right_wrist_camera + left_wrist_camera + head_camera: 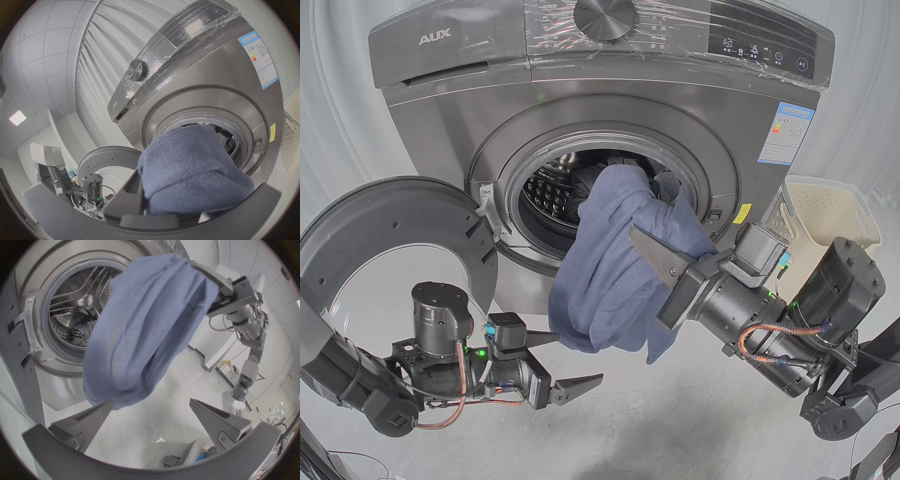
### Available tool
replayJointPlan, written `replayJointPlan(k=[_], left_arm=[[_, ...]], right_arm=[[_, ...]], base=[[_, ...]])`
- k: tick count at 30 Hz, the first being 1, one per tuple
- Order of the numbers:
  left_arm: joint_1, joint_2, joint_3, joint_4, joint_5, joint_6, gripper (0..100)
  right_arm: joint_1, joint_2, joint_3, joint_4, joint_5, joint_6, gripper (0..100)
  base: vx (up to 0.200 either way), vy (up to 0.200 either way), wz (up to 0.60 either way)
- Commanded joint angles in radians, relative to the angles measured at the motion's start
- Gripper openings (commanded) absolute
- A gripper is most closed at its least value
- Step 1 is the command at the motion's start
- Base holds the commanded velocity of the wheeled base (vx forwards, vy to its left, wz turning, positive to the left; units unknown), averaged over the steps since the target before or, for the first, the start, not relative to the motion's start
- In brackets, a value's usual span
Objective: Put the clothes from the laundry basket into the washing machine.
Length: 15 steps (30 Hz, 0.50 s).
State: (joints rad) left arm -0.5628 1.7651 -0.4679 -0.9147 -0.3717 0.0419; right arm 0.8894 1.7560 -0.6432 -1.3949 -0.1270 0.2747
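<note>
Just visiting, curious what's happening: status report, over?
Right gripper shut on blue-grey knit garment, hanging before the open drum of the grey washing machine. Left gripper open, low, under the hem. Round door swung wide, path clear.

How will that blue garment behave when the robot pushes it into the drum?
Probably floppy: the blue garment sags in folds from the right gripper. It looks light, since one pinch carries it. Its hanging hem, below the drum opening, will likely trail and may need a second push.
</note>
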Motion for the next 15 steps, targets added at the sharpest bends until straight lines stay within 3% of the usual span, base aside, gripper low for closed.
replayJointPlan(k=[1,6,12,15], left_arm=[[-0.011,0.094,-0.064,-0.016,0.025,-0.016,100],[-0.016,0.155,-0.106,-0.038,0.07,-0.017,100],[-0.009,0.191,-0.144,-0.041,0.083,-0.019,100],[0.0,0.212,-0.169,-0.062,0.135,-0.019,100]], right_arm=[[0.003,-0.006,0.0,-0.001,0.0,0.0,0],[0.006,-0.006,0.0,-0.001,0.0,0.0,0],[0.01,-0.007,0.0,-0.001,0.0,0.0,0],[0.014,-0.007,0.0,-0.001,0.0,-0.003,0]], base=[[0.0,0.0,0.0],[0.0,0.0,0.0],[0.0,0.0,0.0],[0.0,0.0,0.0]])
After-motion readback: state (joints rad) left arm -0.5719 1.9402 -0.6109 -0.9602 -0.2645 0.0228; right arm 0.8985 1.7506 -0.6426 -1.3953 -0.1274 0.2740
